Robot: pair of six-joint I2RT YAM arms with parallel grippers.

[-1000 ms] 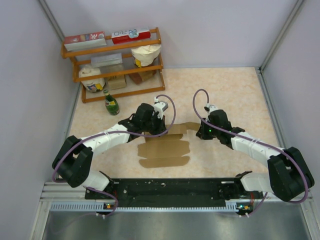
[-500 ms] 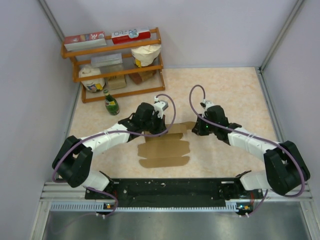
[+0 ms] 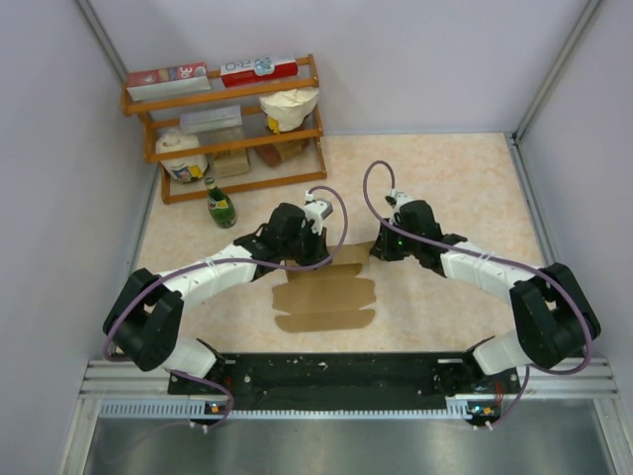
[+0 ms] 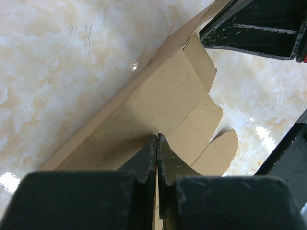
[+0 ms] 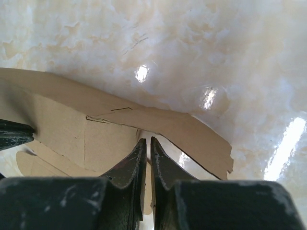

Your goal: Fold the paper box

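Observation:
The paper box (image 3: pixel 326 295) is plain brown cardboard lying mostly flat at the table's middle, scalloped flaps toward the front. My left gripper (image 3: pixel 315 253) is at its far edge, shut against a raised panel; in the left wrist view the shut jaws (image 4: pixel 157 137) press against the cardboard (image 4: pixel 158 91). My right gripper (image 3: pixel 380 248) is at the far right flap. In the right wrist view its jaws (image 5: pixel 146 142) are nearly shut with nothing between them, beside the lifted flap (image 5: pixel 192 132). The right gripper's fingers (image 4: pixel 254 28) show in the left wrist view.
A wooden shelf (image 3: pixel 227 124) stands at the back left with red-and-white boxes (image 3: pixel 259 67) on top and a cream paper bag (image 3: pixel 289 107). A green bottle (image 3: pixel 220 205) stands on the table before it. Walls close in left, right and back.
My right gripper has moved left and slightly back, onto the box's far right flap. The left arm and the box's main panels have stayed put.

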